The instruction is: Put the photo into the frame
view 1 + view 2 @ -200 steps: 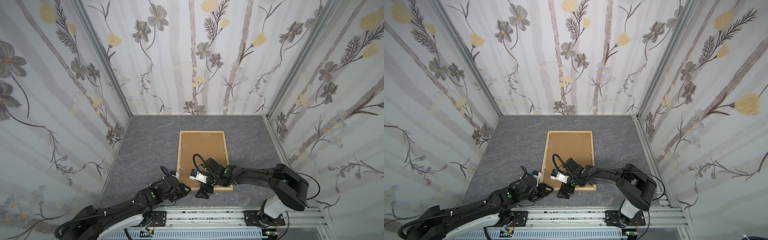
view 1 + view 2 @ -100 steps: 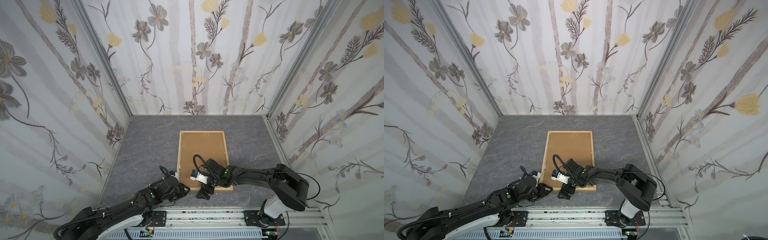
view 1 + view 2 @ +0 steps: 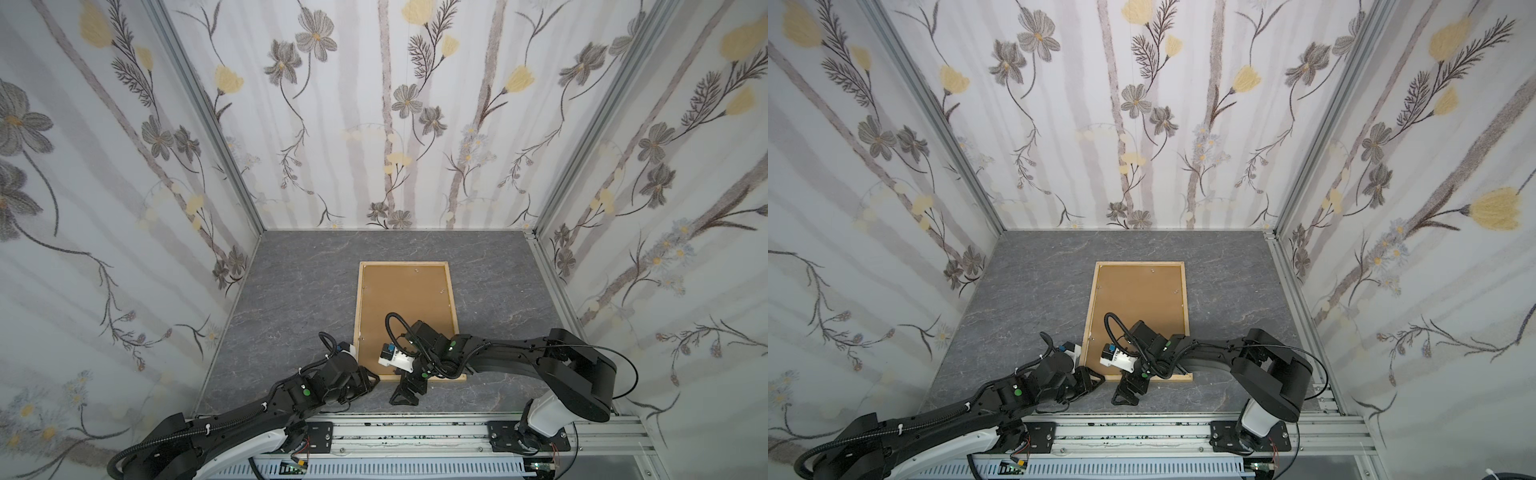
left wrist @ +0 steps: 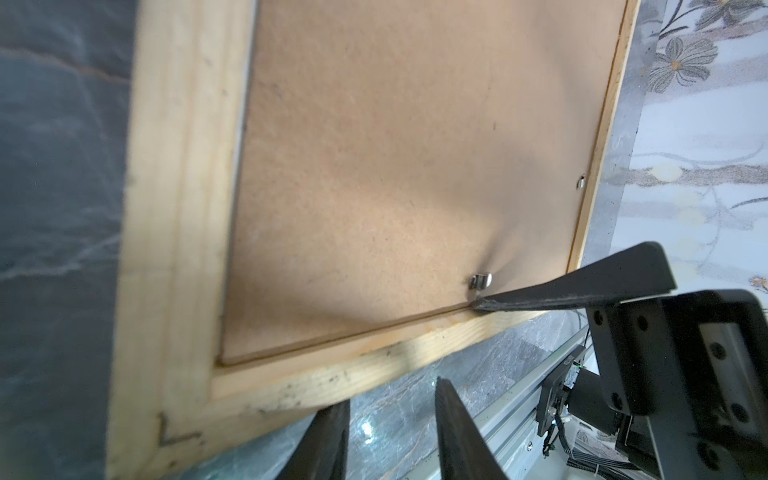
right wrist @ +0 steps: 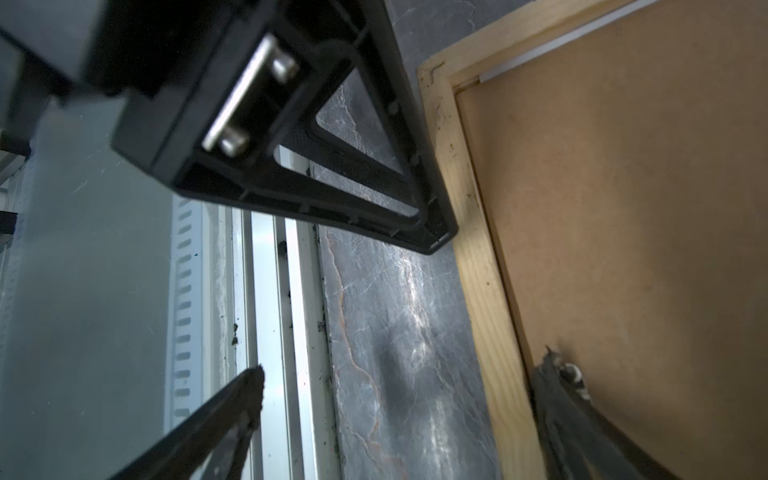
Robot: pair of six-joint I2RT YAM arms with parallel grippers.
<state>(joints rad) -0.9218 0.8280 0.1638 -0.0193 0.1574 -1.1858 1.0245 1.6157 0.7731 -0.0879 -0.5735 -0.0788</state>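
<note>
Strips of pale wood made up the frame [image 3: 403, 264], which lay flat just right of centre on the grey table [image 3: 299, 291] in both top views. Its long axis ran from the lower edge up toward the back wall, with the brown backing panel [image 3: 405, 295] uppermost. The left gripper [image 3: 372, 379] sat by its lower-left corner, and the right gripper [image 3: 415, 382] straddled its lower rail.

From the left wrist, the frame's corner filled the lower left. The left fingers [image 4: 457, 436] stood partway apart at bottom centre, with only table between them, close beside the rail. A right finger rested on the seam between panel and rail, beside a metal tab [image 4: 480, 281].

From the right wrist, the right fingers [image 5: 561, 399] were spread wide and gripped nothing. One lay at lower right by the tab, the other at lower left over the aluminium base, with the frame's rail between them. A thin white strip [image 5: 561, 45] showed at upper right; whether it was the photo could not be told.
</note>
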